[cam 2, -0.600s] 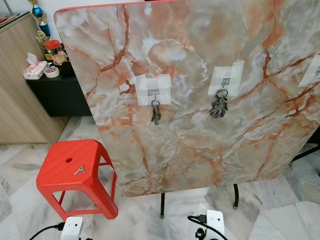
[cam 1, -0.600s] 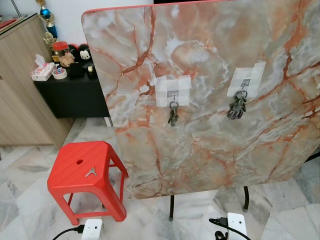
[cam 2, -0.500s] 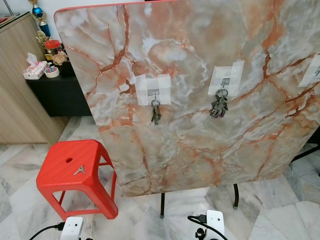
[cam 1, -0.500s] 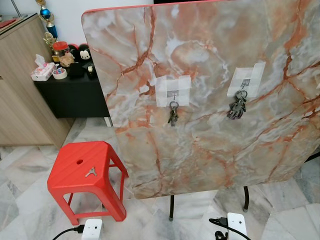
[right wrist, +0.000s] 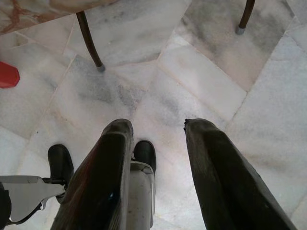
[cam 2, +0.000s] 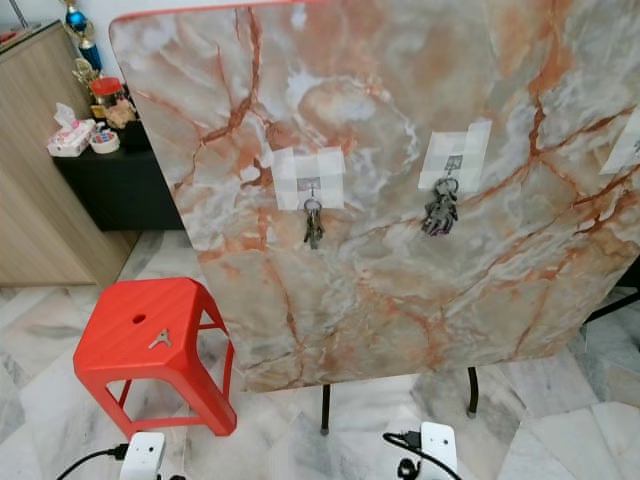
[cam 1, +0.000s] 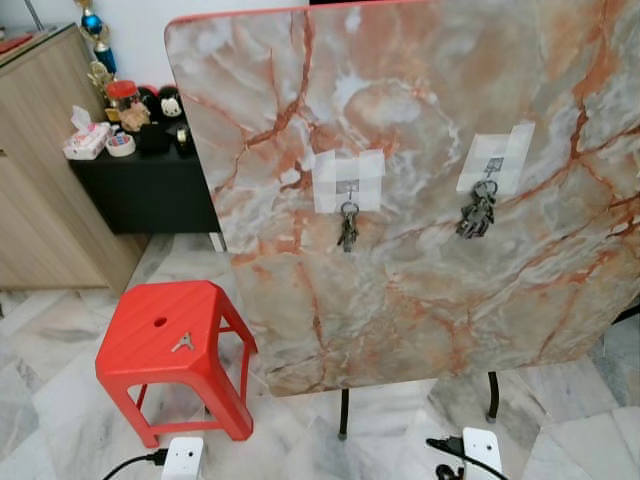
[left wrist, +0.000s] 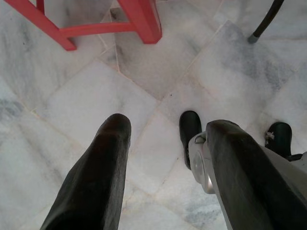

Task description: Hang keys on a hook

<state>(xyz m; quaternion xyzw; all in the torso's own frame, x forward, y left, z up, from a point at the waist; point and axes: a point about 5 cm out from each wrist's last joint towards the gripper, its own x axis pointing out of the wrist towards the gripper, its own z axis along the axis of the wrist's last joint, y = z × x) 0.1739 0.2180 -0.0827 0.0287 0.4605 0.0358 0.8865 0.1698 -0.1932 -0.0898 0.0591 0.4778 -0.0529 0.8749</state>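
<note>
Before you stands a marble-patterned panel (cam 1: 420,200), upright on thin black legs (cam 1: 343,415).

- Hooks: two taped patches on the panel face. The left hook (cam 1: 348,188) carries a small bunch of keys (cam 1: 347,228); the right hook (cam 1: 491,168) carries a fuller bunch (cam 1: 476,212). A third taped patch (cam 2: 626,145) sits at the panel's right edge, and what it holds is too small to tell.
- Loose key (cam 1: 182,343): it lies flat on the seat of the red stool (cam 1: 170,350), just below the seat's round hole. The stool stands on the floor at the panel's lower left, near its edge.
- Left gripper (left wrist: 165,143): you have it hanging low over the marble floor (left wrist: 72,110), pointing down, its two black fingers (left wrist: 100,167) spread apart with nothing between them. The stool's red legs (left wrist: 139,19) lie ahead of it – so the loose key is up on the seat, above and well apart from this gripper.
- Right gripper (right wrist: 156,143): it also hangs low and points at the floor, fingers spread, holding nothing. The panel's black legs stand ahead of it, and the hung keys are well above it.
- Robot's feet (left wrist: 189,129): black, on the floor tiles beneath both grippers.
- Background: a wooden cabinet (cam 1: 40,180) at far left and a low black shelf (cam 1: 150,185) bearing small items – a tissue box (cam 1: 85,140), a jar, figurines.
</note>
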